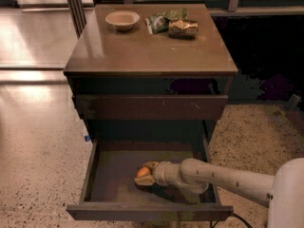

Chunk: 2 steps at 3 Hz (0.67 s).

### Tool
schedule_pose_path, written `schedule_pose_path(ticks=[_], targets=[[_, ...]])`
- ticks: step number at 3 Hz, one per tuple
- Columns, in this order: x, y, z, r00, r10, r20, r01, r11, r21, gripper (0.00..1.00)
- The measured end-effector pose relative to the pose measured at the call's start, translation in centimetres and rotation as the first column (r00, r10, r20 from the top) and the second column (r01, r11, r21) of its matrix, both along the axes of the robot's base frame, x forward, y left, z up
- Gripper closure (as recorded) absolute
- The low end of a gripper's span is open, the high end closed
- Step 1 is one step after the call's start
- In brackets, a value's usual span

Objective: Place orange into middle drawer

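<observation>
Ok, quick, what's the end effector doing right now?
End effector: opening around the orange, low inside the open middle drawer.

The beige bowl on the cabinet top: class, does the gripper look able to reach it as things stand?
Probably not directly: the gripper sits low inside the open middle drawer, at the orange, well below the cabinet top. It must back out and rise first; the bowl itself stands uncovered.
</observation>
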<state>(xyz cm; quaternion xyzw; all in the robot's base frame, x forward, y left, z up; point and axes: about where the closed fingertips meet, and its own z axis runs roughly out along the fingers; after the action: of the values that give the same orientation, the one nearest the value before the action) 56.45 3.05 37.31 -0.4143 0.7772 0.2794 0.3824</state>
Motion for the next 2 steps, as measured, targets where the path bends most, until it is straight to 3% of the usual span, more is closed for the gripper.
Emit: schedule_pose_path(ticks=[2], targets=[[0.0, 0.01, 0.0, 1.0, 0.0, 0.0, 0.0, 1.0, 0.0, 0.11]])
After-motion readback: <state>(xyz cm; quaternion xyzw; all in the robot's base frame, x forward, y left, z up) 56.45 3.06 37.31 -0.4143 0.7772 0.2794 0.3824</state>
